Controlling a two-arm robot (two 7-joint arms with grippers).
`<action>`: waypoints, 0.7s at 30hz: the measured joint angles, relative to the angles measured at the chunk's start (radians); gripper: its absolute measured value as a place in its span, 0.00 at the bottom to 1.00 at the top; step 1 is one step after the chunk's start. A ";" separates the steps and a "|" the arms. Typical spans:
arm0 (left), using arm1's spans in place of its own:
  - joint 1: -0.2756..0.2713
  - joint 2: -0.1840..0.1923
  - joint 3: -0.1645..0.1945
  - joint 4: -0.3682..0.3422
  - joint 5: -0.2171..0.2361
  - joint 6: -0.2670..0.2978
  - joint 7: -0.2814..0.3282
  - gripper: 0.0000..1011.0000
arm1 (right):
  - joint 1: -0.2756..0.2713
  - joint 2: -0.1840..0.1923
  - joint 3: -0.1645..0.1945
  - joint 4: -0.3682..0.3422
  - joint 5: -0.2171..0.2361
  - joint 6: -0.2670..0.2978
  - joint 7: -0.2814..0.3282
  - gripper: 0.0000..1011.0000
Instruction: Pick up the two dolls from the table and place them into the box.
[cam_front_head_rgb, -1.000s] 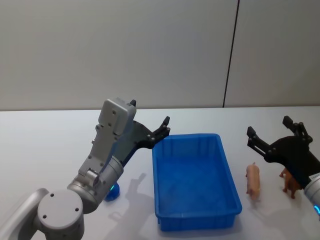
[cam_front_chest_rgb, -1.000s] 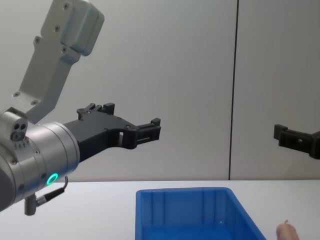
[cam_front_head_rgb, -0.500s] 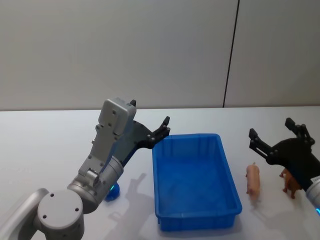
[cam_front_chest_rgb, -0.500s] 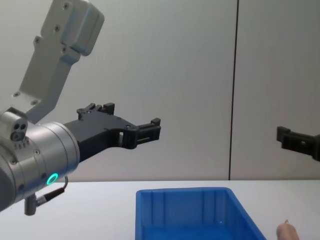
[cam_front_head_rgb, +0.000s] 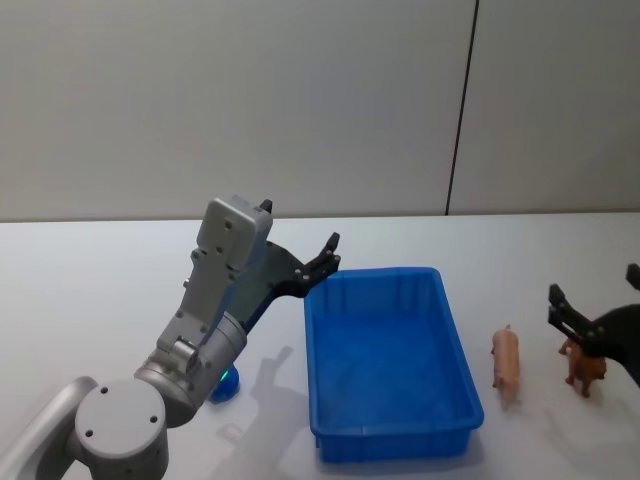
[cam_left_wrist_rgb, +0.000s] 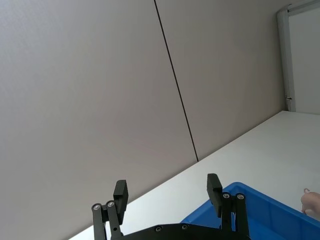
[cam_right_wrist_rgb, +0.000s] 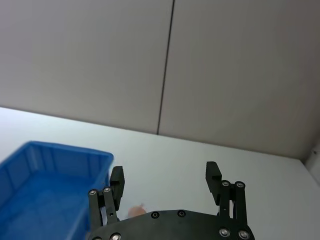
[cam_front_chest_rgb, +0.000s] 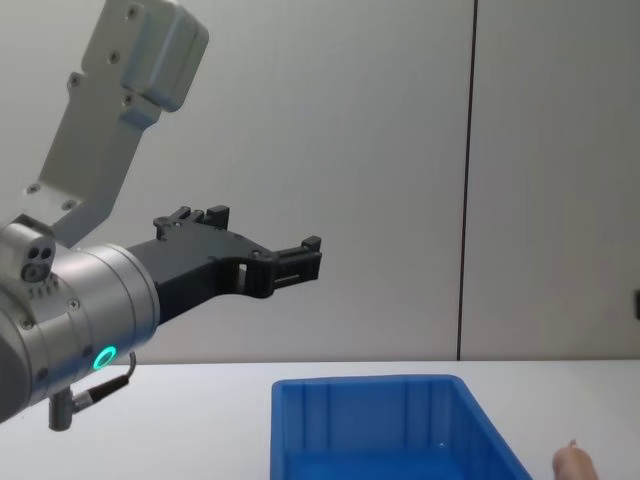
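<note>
Gaping wide & empty: L claw (cam_front_head_rgb: 328, 254) by box (cam_front_head_rgb: 376, 272), R claw (cam_front_head_rgb: 594, 286) nr dolls (cam_front_head_rgb: 506, 360).

A plain grey panelled wall (cam_front_head_rgb: 230, 100) is rising behind a white table (cam_front_head_rgb: 90, 270); a thin dark seam (cam_front_head_rgb: 462, 100) is running straight down between two panels to the table's far edge; soft, even light is falling across both; a pale upright frame (cam_left_wrist_rgb: 283, 55) is bordering the wall's end.
</note>
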 joint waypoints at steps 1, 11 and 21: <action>0.000 0.000 0.000 0.000 0.000 0.000 0.000 0.99 | -0.010 0.008 0.005 -0.010 -0.002 0.016 -0.011 0.99; 0.000 0.000 0.000 0.000 0.000 0.000 0.000 0.99 | -0.039 0.030 0.025 -0.033 -0.007 0.145 -0.056 0.99; 0.000 0.000 0.000 0.000 0.000 0.000 0.000 0.99 | -0.014 0.009 0.027 0.014 -0.006 0.252 -0.060 0.99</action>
